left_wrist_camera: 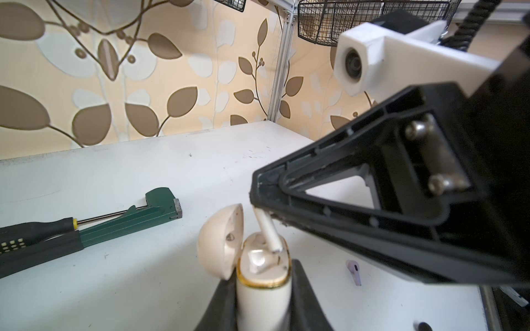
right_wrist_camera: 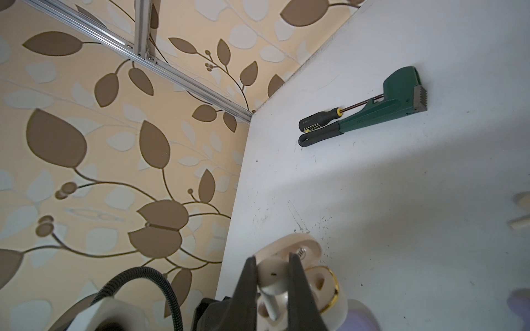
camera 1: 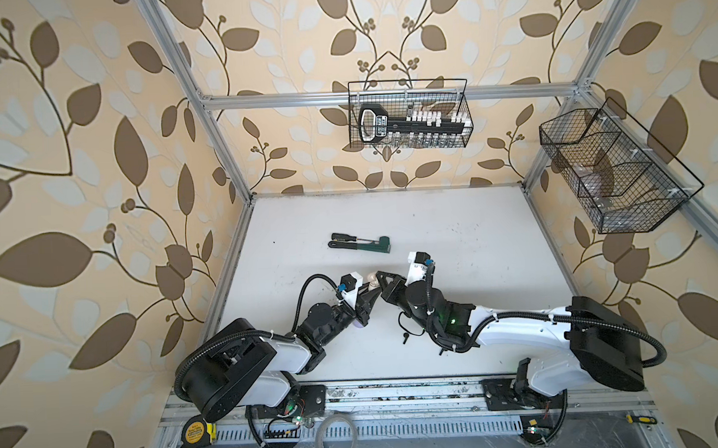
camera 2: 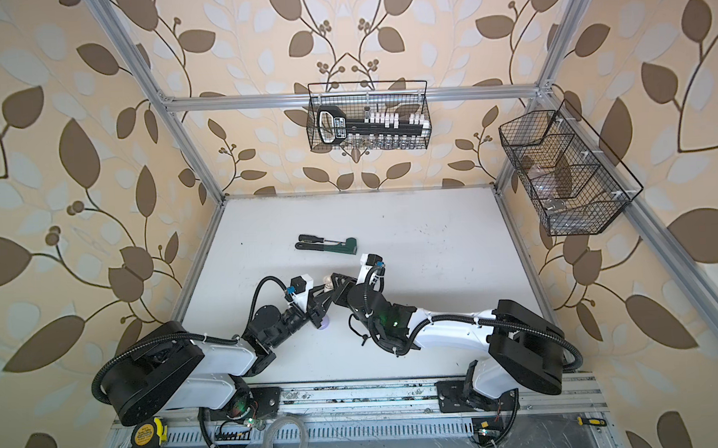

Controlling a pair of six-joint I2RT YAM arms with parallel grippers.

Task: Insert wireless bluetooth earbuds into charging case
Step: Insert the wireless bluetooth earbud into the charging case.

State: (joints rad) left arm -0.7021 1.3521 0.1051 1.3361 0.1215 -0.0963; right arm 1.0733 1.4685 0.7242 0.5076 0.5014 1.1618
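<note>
My left gripper [left_wrist_camera: 262,279] is shut on a cream charging case [left_wrist_camera: 262,298] with a gold rim, held upright with its lid [left_wrist_camera: 220,240] swung open. My right gripper [right_wrist_camera: 272,268] is shut on the head of a white earbud [right_wrist_camera: 272,276]. The earbud's stem [left_wrist_camera: 268,232] points down into the case, its tip at a slot. In both top views the two grippers meet mid-table at the case [camera 1: 371,279] [camera 2: 328,281]. A lilac earbud [left_wrist_camera: 354,270] lies on the table beside the case. A black earbud [camera 1: 405,337] lies under the right arm.
A green pipe wrench [camera 1: 375,245] and a black-handled screwdriver [camera 1: 343,237] lie behind the grippers. A lilac case [camera 1: 359,324] sits under the left wrist. Wire baskets [camera 1: 411,114] [camera 1: 613,172] hang on the frame. A tape measure [camera 1: 196,434] and a tape roll [camera 1: 336,436] lie past the front rail.
</note>
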